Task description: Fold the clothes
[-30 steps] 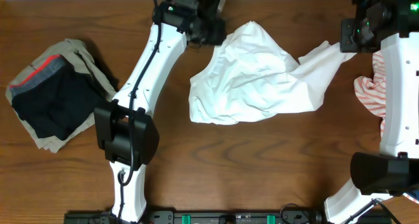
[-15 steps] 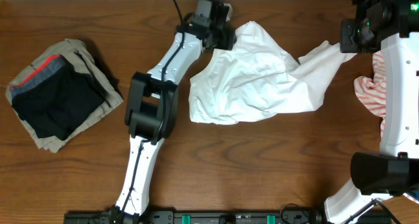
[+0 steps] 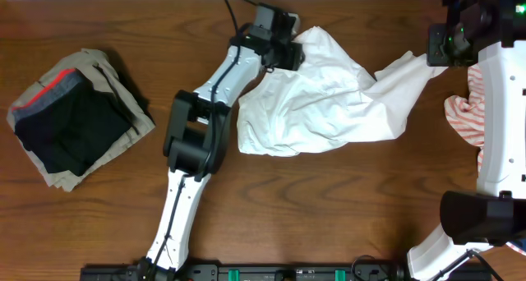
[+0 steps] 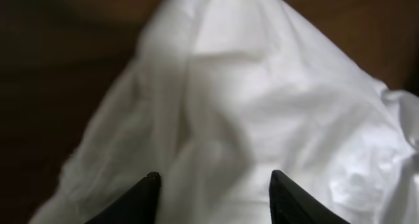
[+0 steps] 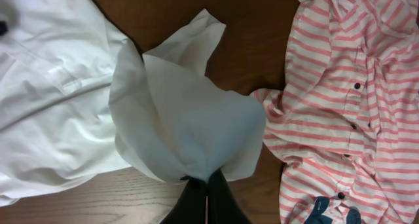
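A dark wooden surface (image 3: 329, 199) carries everything here. The white garment (image 3: 320, 108) lies crumpled near its far edge, between the two arms, with one long corner drawn out to the right.

The right jaws, at the end of the right arm (image 3: 497, 108), are fully closed on the tip of that corner. In the right wrist view the cloth gathers into a pinched point at the fingertips (image 5: 204, 188) and fans out from there. The left jaws, at the end of the left arm (image 3: 234, 67), stand about half open over the garment's far left edge. Their black fingertips (image 4: 147, 191) are apart with white cloth beneath them and nothing clamped. We cannot tell whether they touch the fabric.

We judge the garment light, thin and limp. It will sag and wrinkle, and it will not hold a shape unless it is pulled taut. A pinch on an edge or corner should hold, though loose layers may bunch or slip out. We would take the far left edge where the left jaws hang, opposite the corner the right jaws hold, so that the cloth can be spread flat.

The red-and-white striped shirt (image 3: 464, 121) lies just beside the held corner, and a pile of dark and khaki garments (image 3: 74, 121) sits well apart at the left.
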You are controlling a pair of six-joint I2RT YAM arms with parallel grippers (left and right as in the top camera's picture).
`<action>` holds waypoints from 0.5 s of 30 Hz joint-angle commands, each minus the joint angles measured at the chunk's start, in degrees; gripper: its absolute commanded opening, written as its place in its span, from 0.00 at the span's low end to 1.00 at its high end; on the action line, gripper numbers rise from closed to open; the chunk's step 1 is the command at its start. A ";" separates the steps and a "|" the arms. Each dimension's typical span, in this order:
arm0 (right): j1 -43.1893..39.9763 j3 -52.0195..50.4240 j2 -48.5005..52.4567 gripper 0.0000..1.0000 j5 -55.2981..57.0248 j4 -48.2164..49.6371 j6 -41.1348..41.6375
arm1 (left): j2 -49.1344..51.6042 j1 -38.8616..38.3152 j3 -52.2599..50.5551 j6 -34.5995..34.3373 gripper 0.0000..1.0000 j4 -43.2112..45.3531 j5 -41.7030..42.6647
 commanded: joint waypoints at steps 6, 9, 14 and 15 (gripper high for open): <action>-0.20 0.07 -0.83 0.01 0.61 0.00 -0.26 | 0.22 -1.92 0.20 0.33 0.53 -1.31 1.05; -0.20 0.07 -0.83 0.01 0.61 0.00 -0.26 | 0.22 -1.86 0.20 0.33 0.53 -1.27 1.05; -0.20 0.07 -0.83 0.01 0.61 0.00 -0.26 | 0.20 -1.09 0.22 0.33 0.53 0.90 1.01; -0.20 0.07 -0.83 0.01 0.61 0.00 -0.26 | 0.07 -0.90 0.24 0.28 0.53 1.29 1.03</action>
